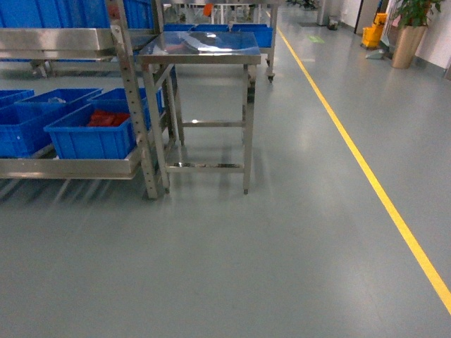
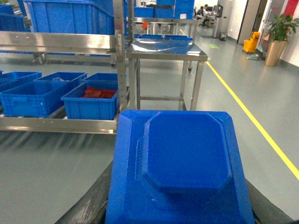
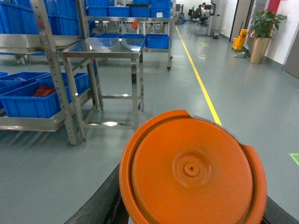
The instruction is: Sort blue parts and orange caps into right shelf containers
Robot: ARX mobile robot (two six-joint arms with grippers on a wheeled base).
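In the left wrist view a blue part (image 2: 182,163), a flat square piece with a raised octagonal centre, fills the lower frame. My left gripper (image 2: 180,212) is shut on it, dark fingers (image 2: 93,205) showing at either side. A round orange cap (image 3: 191,170) sits in my right gripper (image 3: 187,217), which is shut on it. The shelf containers are bright-blue crates (image 1: 91,144) on a low shelf ahead to the left. The nearest crate (image 2: 91,108) holds red-orange pieces (image 1: 107,118). Neither gripper shows in the head view.
A steel table (image 1: 201,48) stands right of the perforated shelf post (image 1: 134,91). More blue crates (image 1: 42,13) sit on the upper level. A yellow floor line (image 1: 366,169) runs along the right. A potted plant (image 1: 409,35) and a yellow bucket (image 1: 373,34) stand far right.
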